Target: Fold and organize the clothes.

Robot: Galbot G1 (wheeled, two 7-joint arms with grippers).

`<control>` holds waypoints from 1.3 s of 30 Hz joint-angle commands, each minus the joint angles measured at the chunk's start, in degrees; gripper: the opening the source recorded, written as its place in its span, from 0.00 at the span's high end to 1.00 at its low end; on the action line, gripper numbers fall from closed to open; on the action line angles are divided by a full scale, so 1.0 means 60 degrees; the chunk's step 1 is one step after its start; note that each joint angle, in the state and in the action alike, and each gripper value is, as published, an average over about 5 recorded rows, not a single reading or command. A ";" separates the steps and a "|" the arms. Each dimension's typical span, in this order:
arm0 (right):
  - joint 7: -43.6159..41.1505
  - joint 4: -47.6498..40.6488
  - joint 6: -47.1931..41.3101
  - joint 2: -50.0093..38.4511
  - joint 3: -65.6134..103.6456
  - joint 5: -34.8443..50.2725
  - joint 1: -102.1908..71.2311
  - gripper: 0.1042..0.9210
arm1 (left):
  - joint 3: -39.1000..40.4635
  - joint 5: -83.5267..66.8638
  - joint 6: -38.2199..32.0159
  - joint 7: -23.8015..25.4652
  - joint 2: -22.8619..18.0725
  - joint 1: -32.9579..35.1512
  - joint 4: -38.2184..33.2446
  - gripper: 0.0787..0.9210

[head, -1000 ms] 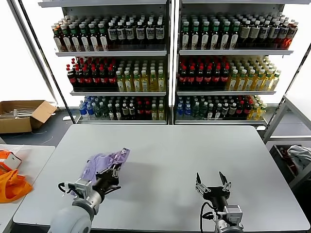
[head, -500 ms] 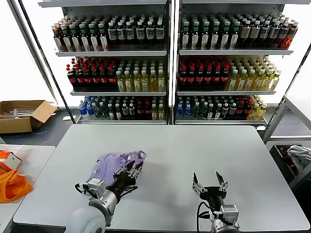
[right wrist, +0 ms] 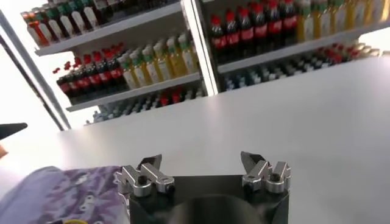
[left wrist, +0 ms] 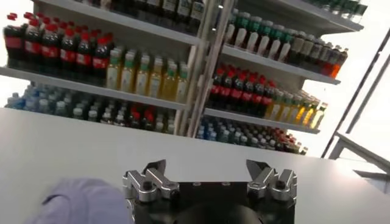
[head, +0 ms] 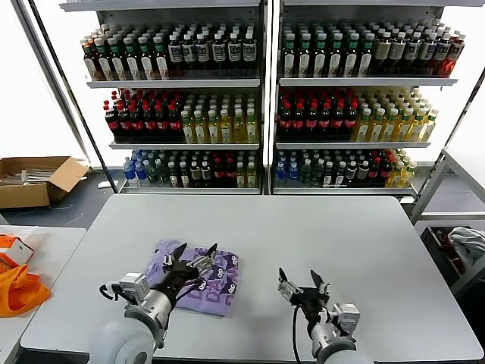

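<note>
One lavender T-shirt (head: 203,277) of the clothes lies folded on the grey table (head: 326,227), left of the middle, dark purple lettering facing up. My left gripper (head: 190,255) hovers over its near-left part, open, with nothing between the fingers. In the left wrist view the left gripper (left wrist: 206,168) stands wide apart, and a corner of the lavender fabric (left wrist: 79,202) shows beside it. My right gripper (head: 299,283) is open a short way to the right of the shirt, holding nothing. In the right wrist view the right gripper (right wrist: 201,161) is open, with the printed shirt (right wrist: 58,195) off to one side.
Shelves of bottles (head: 261,98) stand behind the table. An orange plastic bag (head: 19,292) lies on a lower side table at the left, and a cardboard box (head: 34,178) sits on the floor behind it. A metal rack (head: 462,243) with a grey cloth stands at the right.
My left gripper carried the bunched shirt to the right, then opened and let it go; the shirt now lies flat with the print up. My right gripper moved left toward it.
</note>
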 commanded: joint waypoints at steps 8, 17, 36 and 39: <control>0.1645 -0.1699 -0.0872 0.0331 -0.1968 0.4286 0.2488 0.12 | -0.1230 0.0171 0.0072 -0.0439 0.0111 0.0828 -0.0320 0.12; 0.1654 -0.2457 -0.0875 0.0234 -0.2510 0.3866 0.3144 0.12 | -0.1268 0.0249 0.0114 -0.0444 0.0008 0.1104 -0.0268 0.12; 0.1495 -0.3582 -0.0876 0.0659 -0.3049 0.3188 0.4073 0.12 | -0.1380 0.0132 0.0144 -0.0474 -0.0071 0.1345 -0.0242 0.12; 0.1462 -0.3624 -0.0876 0.0692 -0.3117 0.3102 0.4078 0.13 | -0.1384 0.0130 0.0144 -0.0481 -0.0072 0.1327 -0.0205 0.12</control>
